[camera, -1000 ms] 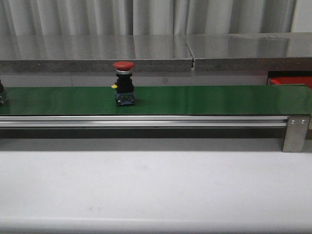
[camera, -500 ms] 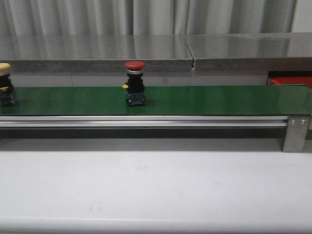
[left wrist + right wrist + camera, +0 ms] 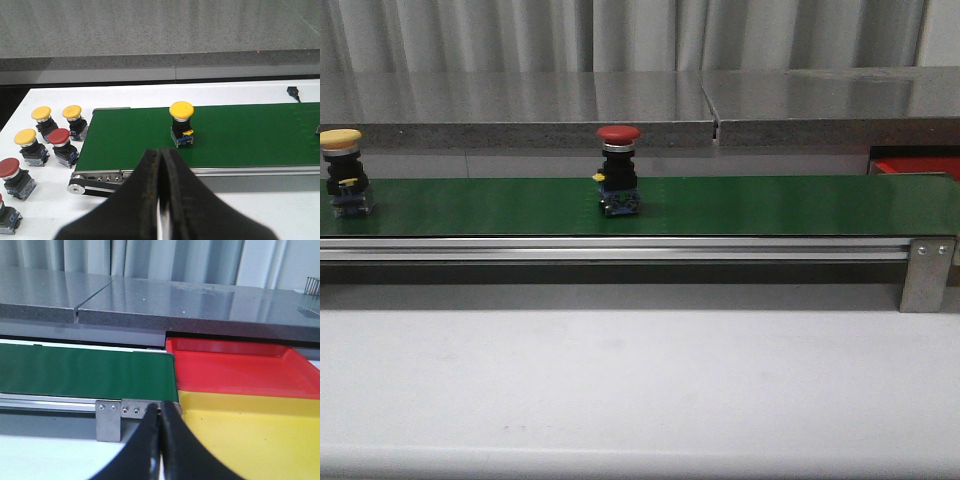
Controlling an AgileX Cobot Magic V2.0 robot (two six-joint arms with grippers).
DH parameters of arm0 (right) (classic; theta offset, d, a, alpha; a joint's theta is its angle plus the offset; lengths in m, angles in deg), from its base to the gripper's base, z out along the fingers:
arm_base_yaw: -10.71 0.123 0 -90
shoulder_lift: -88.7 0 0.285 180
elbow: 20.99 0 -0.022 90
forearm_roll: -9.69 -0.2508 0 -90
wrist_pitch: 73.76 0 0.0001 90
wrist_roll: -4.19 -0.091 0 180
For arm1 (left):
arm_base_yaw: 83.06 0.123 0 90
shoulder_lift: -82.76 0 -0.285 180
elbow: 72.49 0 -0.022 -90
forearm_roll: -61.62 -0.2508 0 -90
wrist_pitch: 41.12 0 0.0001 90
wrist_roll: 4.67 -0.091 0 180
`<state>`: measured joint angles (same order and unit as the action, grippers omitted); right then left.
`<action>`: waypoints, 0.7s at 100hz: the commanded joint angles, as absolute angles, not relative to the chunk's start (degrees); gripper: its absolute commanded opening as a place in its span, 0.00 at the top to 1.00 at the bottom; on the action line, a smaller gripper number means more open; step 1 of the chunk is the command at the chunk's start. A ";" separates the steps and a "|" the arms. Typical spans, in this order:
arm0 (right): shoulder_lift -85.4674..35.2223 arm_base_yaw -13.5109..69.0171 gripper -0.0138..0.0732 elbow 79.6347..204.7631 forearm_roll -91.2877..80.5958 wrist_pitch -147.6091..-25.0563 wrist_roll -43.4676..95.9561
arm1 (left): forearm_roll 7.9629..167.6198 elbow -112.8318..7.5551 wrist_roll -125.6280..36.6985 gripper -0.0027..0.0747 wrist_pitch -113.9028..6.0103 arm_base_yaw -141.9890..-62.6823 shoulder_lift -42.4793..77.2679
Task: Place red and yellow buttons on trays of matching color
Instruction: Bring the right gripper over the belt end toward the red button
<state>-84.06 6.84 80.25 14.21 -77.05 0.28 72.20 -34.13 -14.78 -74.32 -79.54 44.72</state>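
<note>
A red-capped button [image 3: 618, 170] stands upright on the green belt [image 3: 770, 205], left of its middle. A yellow-capped button [image 3: 344, 172] stands on the belt at the far left; it also shows in the left wrist view [image 3: 181, 124]. The red tray [image 3: 235, 367] and the yellow tray [image 3: 250, 435] lie past the belt's right end; only a corner of the red tray [image 3: 915, 165] shows in the front view. My left gripper [image 3: 161, 155] is shut and empty, in front of the belt's left end. My right gripper [image 3: 160, 410] is shut and empty, in front of the belt's right end bracket.
Several spare red and yellow buttons [image 3: 45, 140] stand on the white table left of the belt's end roller [image 3: 77, 187]. A metal bracket [image 3: 926, 272] holds the belt's right end. A grey counter [image 3: 640, 105] runs behind the belt.
The red button has ridden the belt to the right. The yellow button has come into view at the belt's left end and moved right. Neither gripper shows in the front view.
</note>
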 commanded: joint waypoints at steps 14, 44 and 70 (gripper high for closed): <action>-85.11 6.94 0.98 82.16 14.80 -72.13 0.29 | 72.77 -35.56 -14.73 0.99 -69.94 -79.95 44.45; -84.82 6.94 0.98 89.30 14.80 -79.62 0.29 | 72.77 -35.56 -14.73 0.99 -69.94 -79.95 44.45; -79.97 6.94 0.98 96.21 14.29 -89.57 0.29 | 72.77 -35.56 -14.73 0.99 -69.94 -79.95 44.45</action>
